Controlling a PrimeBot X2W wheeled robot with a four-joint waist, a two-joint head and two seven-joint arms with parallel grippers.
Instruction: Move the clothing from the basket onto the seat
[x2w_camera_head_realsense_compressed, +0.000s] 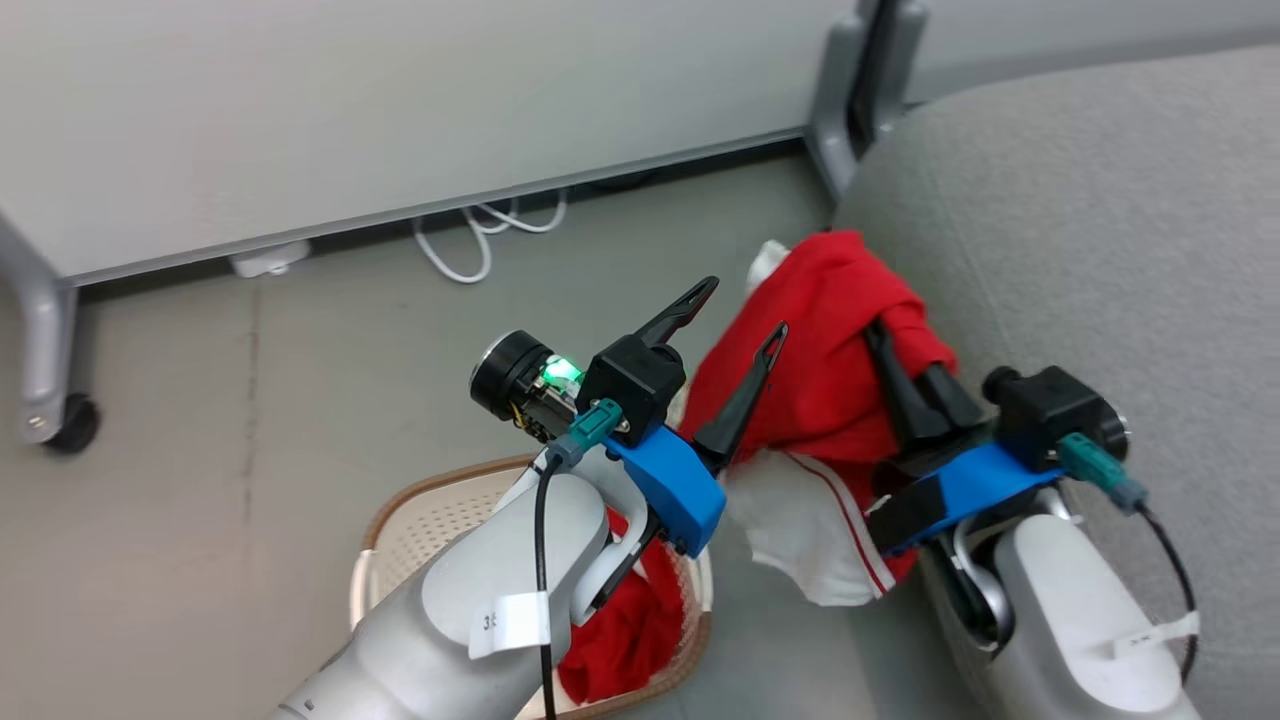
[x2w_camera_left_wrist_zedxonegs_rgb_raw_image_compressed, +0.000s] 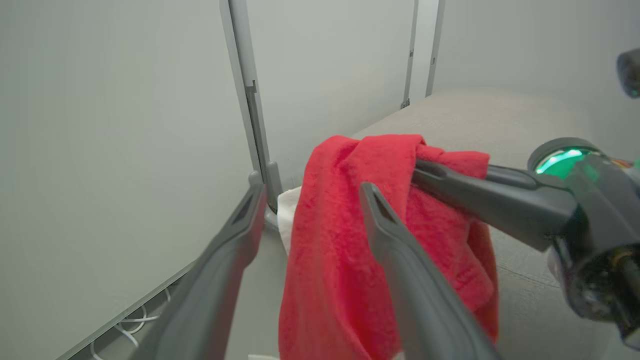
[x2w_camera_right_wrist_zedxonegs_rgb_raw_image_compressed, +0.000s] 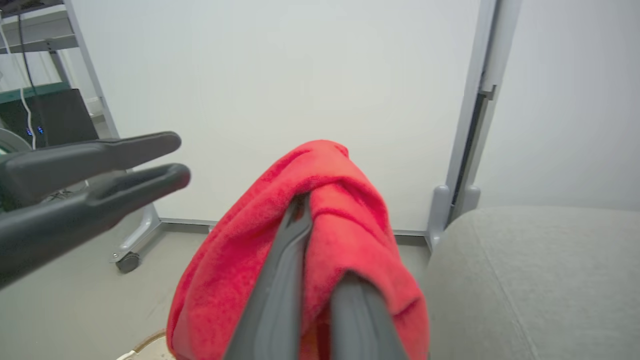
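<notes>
A red garment of the clothing (x2w_camera_head_realsense_compressed: 820, 350) with a white panel (x2w_camera_head_realsense_compressed: 810, 530) hangs in the air beside the grey seat (x2w_camera_head_realsense_compressed: 1080, 250). My right gripper (x2w_camera_head_realsense_compressed: 885, 345) is shut on its top fold, fingertips buried in the cloth. In the right wrist view the fingers (x2w_camera_right_wrist_zedxonegs_rgb_raw_image_compressed: 290, 250) run up into the red fabric (x2w_camera_right_wrist_zedxonegs_rgb_raw_image_compressed: 330, 185), with the seat (x2w_camera_right_wrist_zedxonegs_rgb_raw_image_compressed: 540, 275) on the right. My left gripper (x2w_camera_head_realsense_compressed: 745, 308) is open and empty just left of the garment; one finger (x2w_camera_left_wrist_zedxonegs_rgb_raw_image_compressed: 380, 220) only overlaps the red cloth (x2w_camera_left_wrist_zedxonegs_rgb_raw_image_compressed: 330, 250) in the head view. Below it, the basket (x2w_camera_head_realsense_compressed: 400, 530) holds a second red garment (x2w_camera_head_realsense_compressed: 620, 630).
A white partition panel (x2w_camera_head_realsense_compressed: 400, 100) stands behind on grey legs, with a caster (x2w_camera_head_realsense_compressed: 70, 420) at the left and a post (x2w_camera_head_realsense_compressed: 860, 90) by the seat's corner. White cables (x2w_camera_head_realsense_compressed: 480, 240) lie on the grey floor under the panel.
</notes>
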